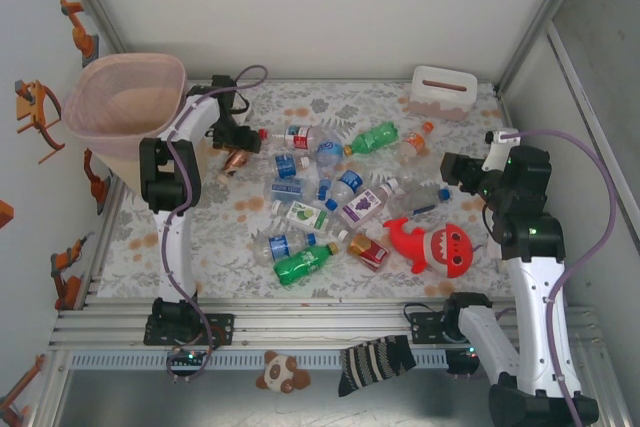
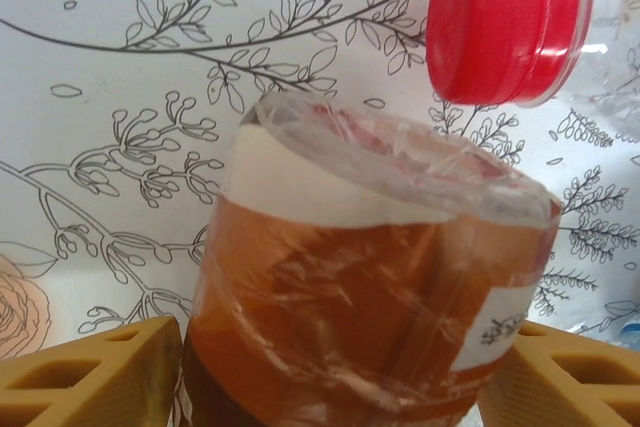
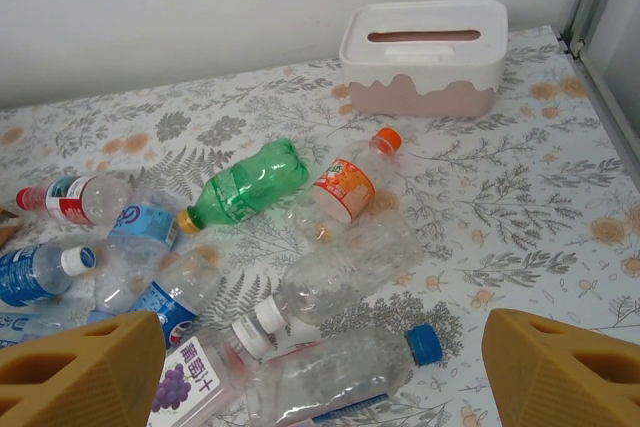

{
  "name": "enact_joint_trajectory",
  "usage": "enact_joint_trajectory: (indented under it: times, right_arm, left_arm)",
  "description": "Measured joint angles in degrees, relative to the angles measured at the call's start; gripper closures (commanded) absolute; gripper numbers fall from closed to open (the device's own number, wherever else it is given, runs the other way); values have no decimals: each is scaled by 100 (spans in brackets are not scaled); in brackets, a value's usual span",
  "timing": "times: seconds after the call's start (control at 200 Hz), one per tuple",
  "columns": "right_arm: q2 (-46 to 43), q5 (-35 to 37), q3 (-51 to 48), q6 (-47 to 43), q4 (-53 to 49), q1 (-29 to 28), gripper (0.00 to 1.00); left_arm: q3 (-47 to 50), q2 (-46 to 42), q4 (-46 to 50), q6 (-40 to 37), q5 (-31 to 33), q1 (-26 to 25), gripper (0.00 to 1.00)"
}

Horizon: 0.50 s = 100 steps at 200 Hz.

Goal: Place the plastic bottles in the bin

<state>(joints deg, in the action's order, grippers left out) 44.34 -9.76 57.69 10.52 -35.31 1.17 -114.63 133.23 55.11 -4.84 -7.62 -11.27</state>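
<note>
Bin, ten o'clock, looks empty; bottles all on table. Left gripper straddles amber bottle, grip unclear; right gripper spread wide, empty.

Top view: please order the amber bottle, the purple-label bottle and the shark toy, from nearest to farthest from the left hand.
1. Amber bottle, right at the left hand, far left of the table.
2. Purple-label bottle, in the middle of the pile.
3. Shark toy, on the right, toward the near edge.
</note>
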Motion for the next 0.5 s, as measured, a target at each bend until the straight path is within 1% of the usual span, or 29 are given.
enact_joint_trajectory:
  times: [0.225, 0.501]
  right_arm:
    - [-2, 0, -4, 0, 2, 0, 18]
    - [-13, 2, -11, 0, -2, -4, 18]
  left_arm:
    - [-205, 162, -7, 63, -90, 0, 31]
    - [-216, 273, -2, 116, -103, -7, 39]
